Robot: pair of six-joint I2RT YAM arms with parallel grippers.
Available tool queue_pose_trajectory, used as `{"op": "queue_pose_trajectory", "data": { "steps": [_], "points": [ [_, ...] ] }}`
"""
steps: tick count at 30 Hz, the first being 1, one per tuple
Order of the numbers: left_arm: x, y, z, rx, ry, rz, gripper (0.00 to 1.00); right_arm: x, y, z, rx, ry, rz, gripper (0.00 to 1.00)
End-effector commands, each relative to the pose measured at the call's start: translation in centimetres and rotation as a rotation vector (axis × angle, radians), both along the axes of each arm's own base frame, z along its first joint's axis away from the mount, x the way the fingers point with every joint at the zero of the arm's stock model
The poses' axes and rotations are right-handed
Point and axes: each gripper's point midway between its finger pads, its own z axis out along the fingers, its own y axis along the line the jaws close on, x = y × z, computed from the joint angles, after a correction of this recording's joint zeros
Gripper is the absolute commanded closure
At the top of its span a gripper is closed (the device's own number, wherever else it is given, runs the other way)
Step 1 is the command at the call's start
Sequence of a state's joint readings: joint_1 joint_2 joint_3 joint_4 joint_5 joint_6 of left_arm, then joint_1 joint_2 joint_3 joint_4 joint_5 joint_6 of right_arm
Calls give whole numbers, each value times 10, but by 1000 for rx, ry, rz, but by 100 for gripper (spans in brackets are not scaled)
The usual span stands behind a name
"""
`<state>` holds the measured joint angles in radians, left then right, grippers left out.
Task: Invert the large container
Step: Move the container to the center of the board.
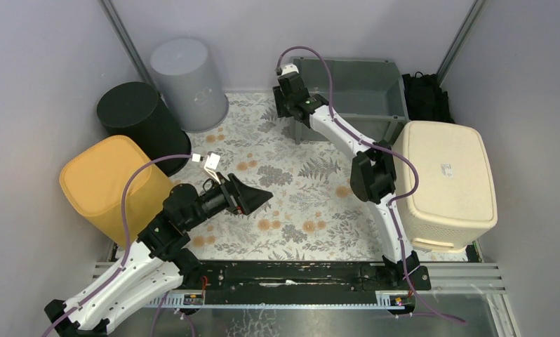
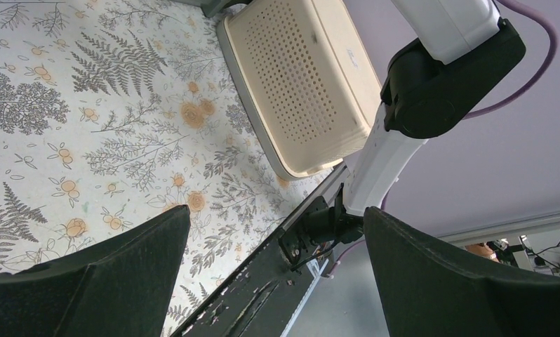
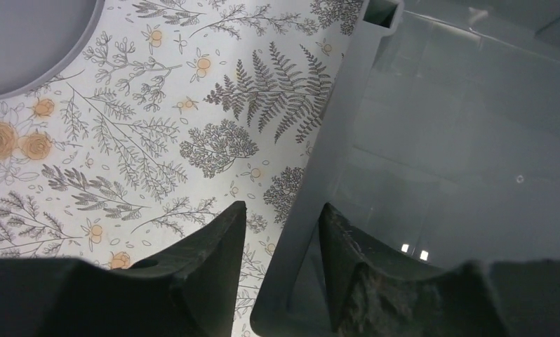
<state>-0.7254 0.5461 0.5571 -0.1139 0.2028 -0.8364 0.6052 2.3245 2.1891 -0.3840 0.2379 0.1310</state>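
Note:
The large grey rectangular container stands open side up at the back of the floral cloth. In the right wrist view its left wall and inside fill the right half. My right gripper straddles that left wall near the front corner, one finger outside and one inside, closing onto the rim. The container rests on the table. My left gripper hovers open and empty over the cloth at centre left, pointing right; in the left wrist view nothing is between its fingers.
An upturned cream perforated basket sits at the right edge, also in the left wrist view. A yellow bin, a black round bin and a grey round bin stand upturned at left. A black bag lies behind.

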Motion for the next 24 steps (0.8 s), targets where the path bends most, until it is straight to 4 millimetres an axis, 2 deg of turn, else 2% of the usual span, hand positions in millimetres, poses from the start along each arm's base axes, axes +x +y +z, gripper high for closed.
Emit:
{"op": "queue_pose_trajectory", "data": {
  "steps": [1,5,10,17,24],
  "points": [
    [0,-1,7,-30,-22,-11,0,4,8,11,17,-35,11,58],
    [0,0,5,-34,-18,-6,0,0,7,8,12,-19,25,77],
    [-1,0,5,-39,-18,-4,0,-11,8,13,16,-9,44,87],
    [0,1,6,-27,-19,-1,0,-43,21,25,9,-8,123,90],
    [0,3,9,-28,-22,11,0,-83,40,18,-62,19,239,92]
  ]
}}
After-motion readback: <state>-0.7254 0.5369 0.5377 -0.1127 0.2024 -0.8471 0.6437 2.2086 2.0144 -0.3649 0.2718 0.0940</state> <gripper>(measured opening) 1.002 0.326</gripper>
